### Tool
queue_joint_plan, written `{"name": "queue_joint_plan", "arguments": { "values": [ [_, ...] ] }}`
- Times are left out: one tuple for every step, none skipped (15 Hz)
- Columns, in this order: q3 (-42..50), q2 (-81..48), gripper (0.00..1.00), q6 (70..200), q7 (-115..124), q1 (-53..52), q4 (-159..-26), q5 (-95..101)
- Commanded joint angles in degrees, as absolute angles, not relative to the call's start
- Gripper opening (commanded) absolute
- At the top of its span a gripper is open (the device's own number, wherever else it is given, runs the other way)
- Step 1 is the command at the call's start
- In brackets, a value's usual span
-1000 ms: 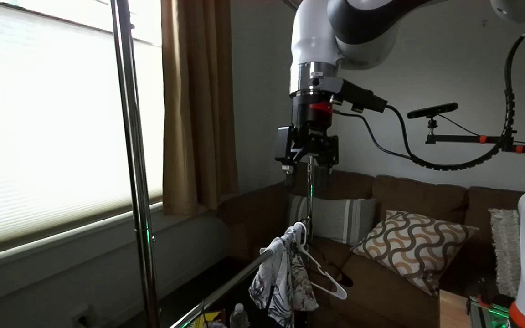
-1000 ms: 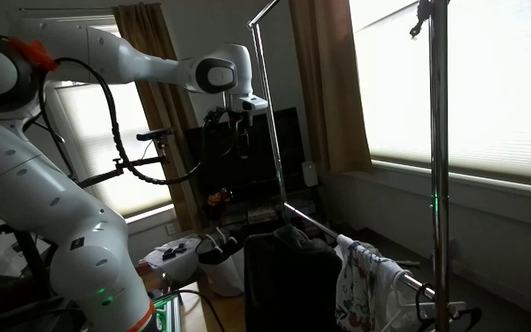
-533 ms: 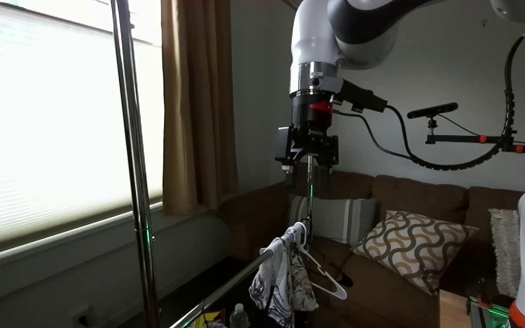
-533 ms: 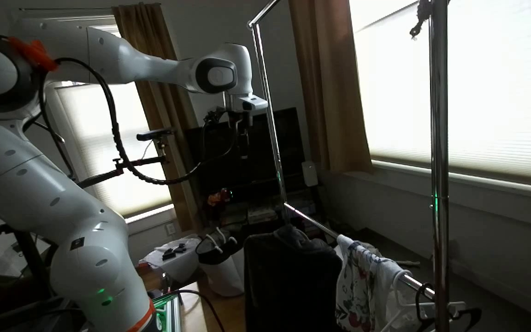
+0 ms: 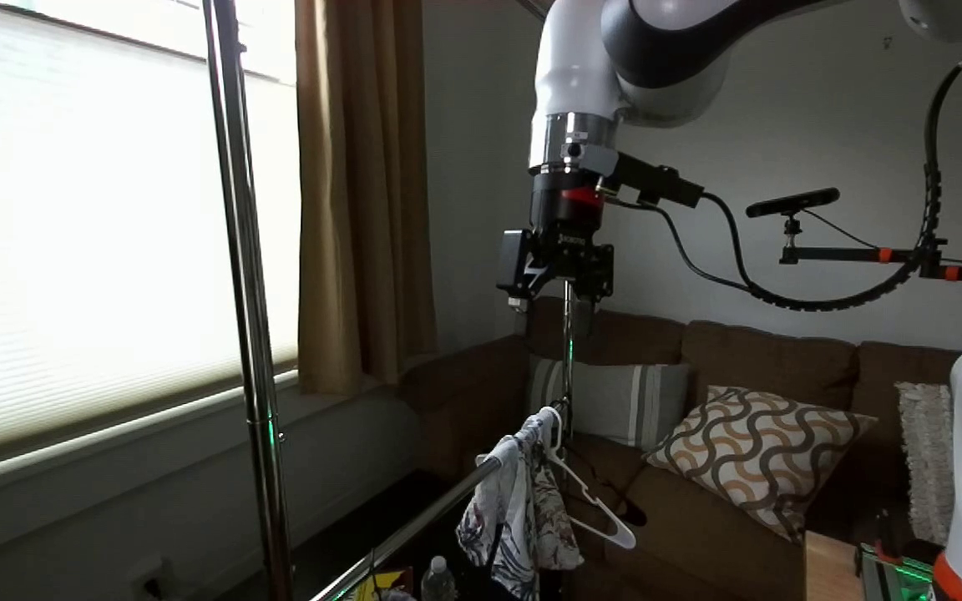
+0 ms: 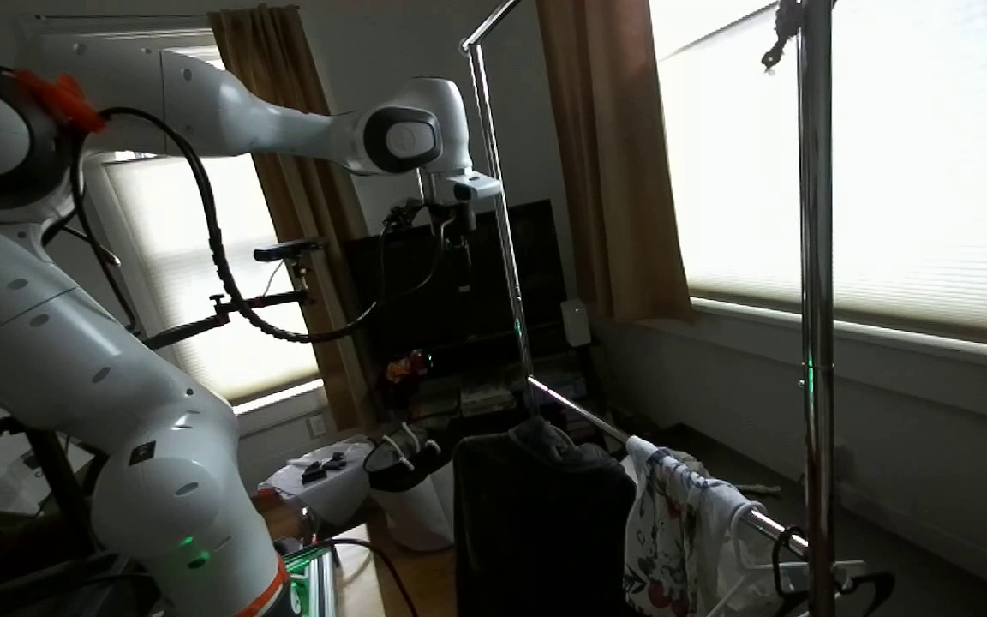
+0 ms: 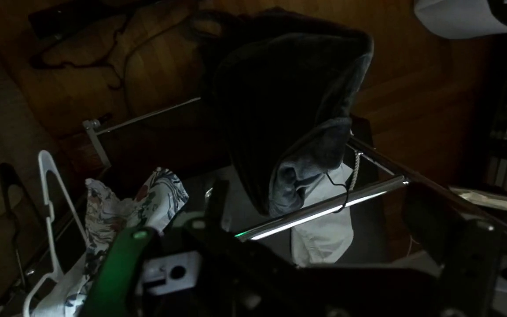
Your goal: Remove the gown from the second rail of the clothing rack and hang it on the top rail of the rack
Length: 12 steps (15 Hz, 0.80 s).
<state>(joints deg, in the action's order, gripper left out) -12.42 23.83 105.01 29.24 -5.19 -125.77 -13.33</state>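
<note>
In exterior view: my gripper (image 5: 553, 320) hung higher than second rail (image 5: 431, 513), fingers kinda wide apart. In exterior view: dark gown (image 6: 541, 523) hung left of floral clothes (image 6: 658, 544). Wrist view: fingers apart too, gown's black hook (image 7: 347, 192) looped over rail near its end.

Wooden floor (image 7: 401, 75), brown planks dimly lit. In the wrist view, a dark hanger (image 7: 87, 65) appears to lie flat upon it, just beside a black object (image 7: 60, 20) too dim to identify. In an exterior view, a white basket (image 6: 412, 514) with a dark upper band stands upright on the same floor, its base meeting the planks.
</note>
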Motion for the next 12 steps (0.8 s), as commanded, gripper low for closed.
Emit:
{"name": "queue_joint_plan", "arguments": {
  "values": [
    [-10.9,22.6,1.0,94.2,25.5,-6.0,-122.8,-14.0],
    [-12.2,23.6,1.0,100.3,28.0,-5.2,-125.0,-13.3],
    [-12.0,23.5,1.0,97.5,27.0,-5.2,-124.3,-13.4],
    [-11.8,23.4,1.0,96.3,26.5,-5.2,-123.9,-13.5],
    [-11.7,23.3,1.0,95.9,26.2,-5.2,-123.6,-13.5],
    [-11.6,23.2,1.0,95.8,26.0,-5.2,-123.4,-13.5],
    [-11.6,23.0,1.0,95.8,25.9,-5.2,-123.3,-13.5],
    [-11.6,22.9,1.0,95.8,25.9,-5.2,-123.3,-13.5],
    [-11.6,22.8,1.0,95.8,25.9,-5.2,-123.2,-13.5],
    [-11.6,22.7,1.0,95.8,25.8,-5.2,-123.2,-13.5],
    [-11.6,22.7,1.0,95.8,25.8,-5.2,-123.2,-13.5],
    [-11.6,22.7,1.0,95.8,25.8,-5.2,-123.2,-13.5]
  ]
}}
